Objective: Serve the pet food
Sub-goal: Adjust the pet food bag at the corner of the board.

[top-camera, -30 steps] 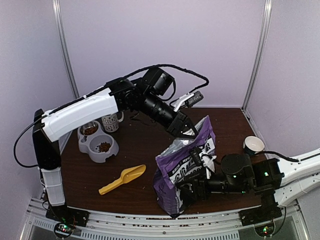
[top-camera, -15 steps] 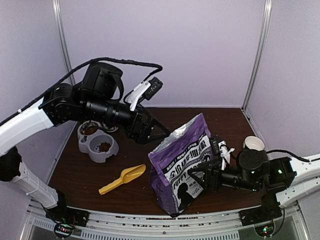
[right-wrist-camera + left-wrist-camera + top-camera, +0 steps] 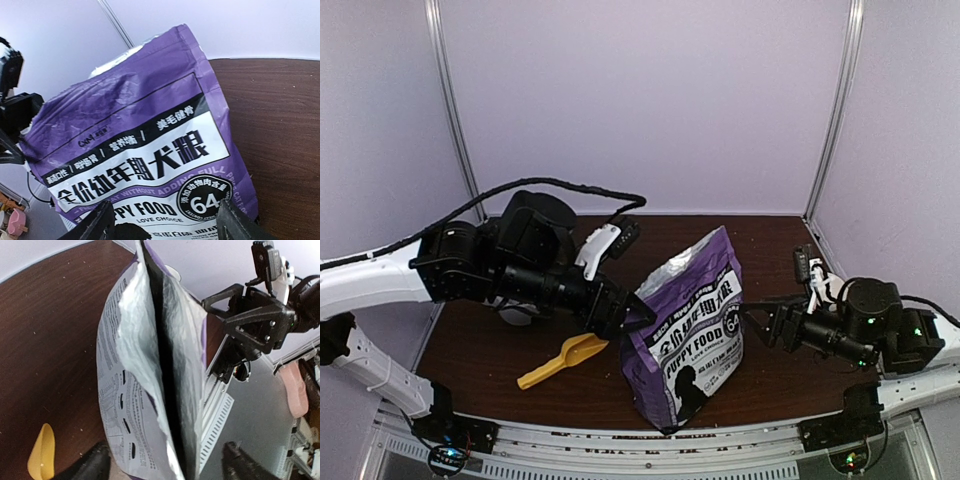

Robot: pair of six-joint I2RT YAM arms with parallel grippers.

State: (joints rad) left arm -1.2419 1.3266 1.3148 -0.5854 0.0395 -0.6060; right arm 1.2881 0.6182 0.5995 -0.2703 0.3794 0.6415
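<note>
At the near middle of the bench (image 3: pixel 770 240), the purple bag (image 3: pixel 688 325) now stands upright on its own base, where a second ago it sagged, creased, in my right tool's hold. My right tool (image 3: pixel 760 325) has let go and drawn back to the right. It hangs released, fingers spread, near the bag's right side and apart from it. My left tool (image 3: pixel 632 318), which was up at the bag's mouth, has swung away and come down low at the bag's left edge. Its fingers (image 3: pixel 95 466) are spread wide with the bag's side seam between them, not clenched, and I cannot tell whether they touch the foil. The pet food itself is out of sight inside the bag, whose top shows only a narrow dark slit. The yellow scoop (image 3: pixel 565 360) lies untouched on the bench, left of the bag. With nothing gripping the bag, I judge no pouring is under way, and my left tool looks placed to steady or take it next
</note>
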